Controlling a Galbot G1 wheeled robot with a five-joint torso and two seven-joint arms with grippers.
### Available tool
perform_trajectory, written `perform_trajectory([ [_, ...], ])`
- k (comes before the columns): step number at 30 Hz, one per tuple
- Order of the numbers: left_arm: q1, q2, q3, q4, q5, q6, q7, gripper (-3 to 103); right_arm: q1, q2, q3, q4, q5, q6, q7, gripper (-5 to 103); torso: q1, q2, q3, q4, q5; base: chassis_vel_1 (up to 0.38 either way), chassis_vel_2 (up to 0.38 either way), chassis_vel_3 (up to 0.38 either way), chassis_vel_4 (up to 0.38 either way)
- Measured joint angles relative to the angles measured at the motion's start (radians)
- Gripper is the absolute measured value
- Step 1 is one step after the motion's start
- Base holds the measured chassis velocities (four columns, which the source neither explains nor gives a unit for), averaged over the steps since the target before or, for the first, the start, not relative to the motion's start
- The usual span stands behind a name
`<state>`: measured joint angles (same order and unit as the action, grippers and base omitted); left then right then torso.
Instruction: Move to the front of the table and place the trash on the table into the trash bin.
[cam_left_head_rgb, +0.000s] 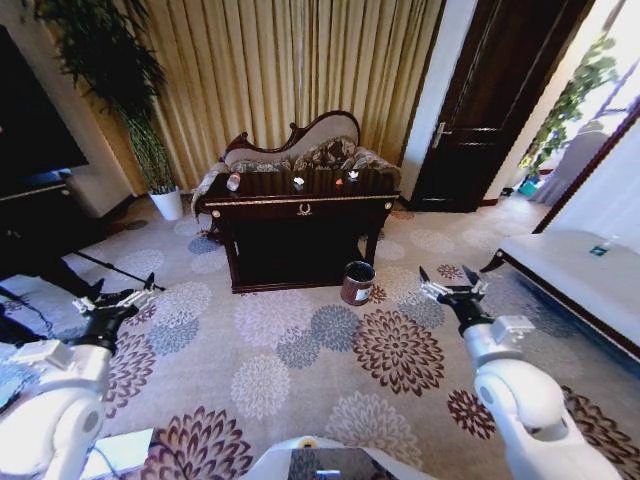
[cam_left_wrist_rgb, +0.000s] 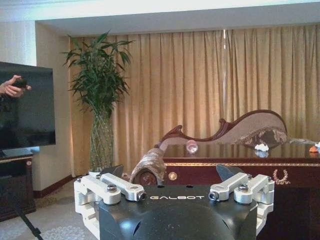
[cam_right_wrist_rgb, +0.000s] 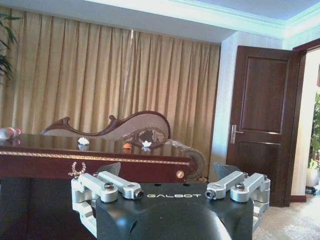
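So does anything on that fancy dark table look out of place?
Yes: litter on the polished table. A bottle lies on its side at the left end, with white paper wads and an orange scrap further right. Nothing looks spilled.

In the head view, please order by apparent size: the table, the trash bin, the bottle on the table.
1. The table, clearly largest.
2. The trash bin.
3. The bottle, smallest, though it is farther from the camera.

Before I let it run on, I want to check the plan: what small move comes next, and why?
Probably drive forward toward the table. The bottle and the paper wad lie far beyond both open end effectors, left and right, with carpet between. The trash bin stands by the table's front right leg.
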<state>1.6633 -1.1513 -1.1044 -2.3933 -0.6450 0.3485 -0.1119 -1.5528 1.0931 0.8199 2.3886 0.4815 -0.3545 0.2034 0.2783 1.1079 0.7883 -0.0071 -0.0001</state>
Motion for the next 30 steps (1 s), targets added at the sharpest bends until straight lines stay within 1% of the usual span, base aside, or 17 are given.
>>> perform_trajectory([
  [3, -0.001, 0.004, -0.027, -0.032, -0.01, 0.028, -0.011, 100, -0.011, -0.001, 0.029, 0.068, 0.051, -0.054, 0.02, 100, 0.0, 0.0, 0.0, 0.0, 0.0, 0.0, 0.0, 0.0, 0.0],
  [6, -0.002, 0.005, -0.031, -0.033, -0.01, 0.03, -0.011, 100, -0.014, -0.004, 0.046, 0.093, 0.064, -0.068, 0.021, 100, 0.0, 0.0, 0.0, -0.0001, -0.0001, 0.0, 0.0, 0.0, 0.0],
  [10, -0.001, 0.002, -0.027, -0.024, -0.008, 0.028, -0.011, 100, -0.014, -0.005, 0.048, 0.096, 0.065, -0.071, 0.021, 100, 0.0, 0.0, 0.0, 0.0, 0.0, 0.0, 0.0, 0.0, 0.0],
  [12, 0.006, -0.005, -0.012, -0.007, 0.01, 0.007, -0.008, 100, -0.014, -0.002, 0.037, 0.088, 0.054, -0.071, 0.019, 100, 0.0, 0.0, 0.0, 0.0, 0.0, 0.0, 0.0, 0.0, 0.0],
  [13, 0.006, -0.005, -0.012, -0.007, 0.01, 0.007, -0.008, 100, -0.014, -0.002, 0.037, 0.088, 0.054, -0.071, 0.019, 100, 0.0, 0.0, 0.0, 0.0, 0.0, 0.0, 0.0, 0.0, 0.0],
  [15, 0.014, -0.013, 0.004, 0.011, 0.034, -0.015, 0.006, 100, -0.014, 0.006, 0.021, 0.082, 0.041, -0.068, 0.017, 100, 0.0, 0.0, 0.0, 0.0, 0.0, 0.0, 0.0, 0.0, 0.0],
  [18, 0.016, -0.018, 0.015, 0.021, 0.049, -0.03, 0.011, 100, -0.014, 0.013, 0.003, 0.077, 0.024, -0.058, 0.016, 100, 0.0, 0.0, 0.0, 0.0, 0.0, 0.0, 0.0, 0.0, 0.0],
  [30, 0.016, -0.02, 0.014, 0.027, 0.051, -0.042, 0.015, 100, -0.011, 0.018, -0.02, 0.066, -0.001, -0.04, 0.013, 100, 0.0, 0.0, 0.0, 0.0, 0.0, -0.009, 0.009, 0.007, -0.015],
])
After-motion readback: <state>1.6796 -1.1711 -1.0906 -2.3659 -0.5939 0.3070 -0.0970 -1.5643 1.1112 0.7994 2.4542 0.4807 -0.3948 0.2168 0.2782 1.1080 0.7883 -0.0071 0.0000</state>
